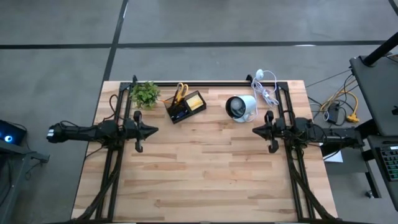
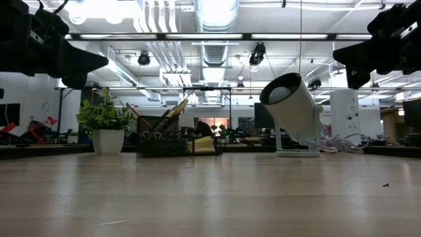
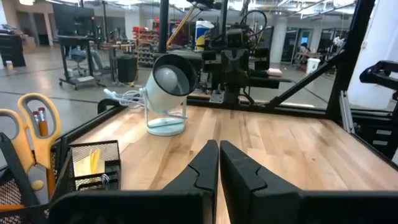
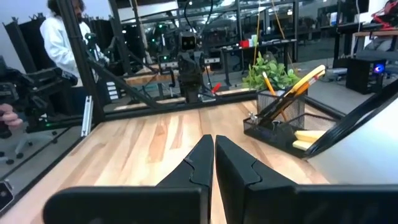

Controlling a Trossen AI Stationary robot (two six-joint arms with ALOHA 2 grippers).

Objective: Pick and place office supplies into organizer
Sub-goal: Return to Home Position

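Note:
The black mesh organizer [image 1: 185, 107] stands on the table's far part, between the plant and the white lamp. In it stand scissors with yellow-orange handles [image 1: 180, 92], orange pencils [image 4: 272, 84] and dark pens, and a yellow sticky-note block [image 1: 196, 101] lies in one compartment. My left gripper [image 1: 155, 130] is shut at the table's left side, pointing level toward the right. My right gripper [image 1: 255, 130] is shut at the right side, pointing level toward the left. Both hang above the table and hold nothing.
A small green plant [image 1: 145, 93] in a white pot stands left of the organizer. A white round lamp [image 1: 241, 107] and a coiled white cable [image 1: 267, 92] sit to its right. A person [image 4: 59, 37] shows beyond the table in the right wrist view.

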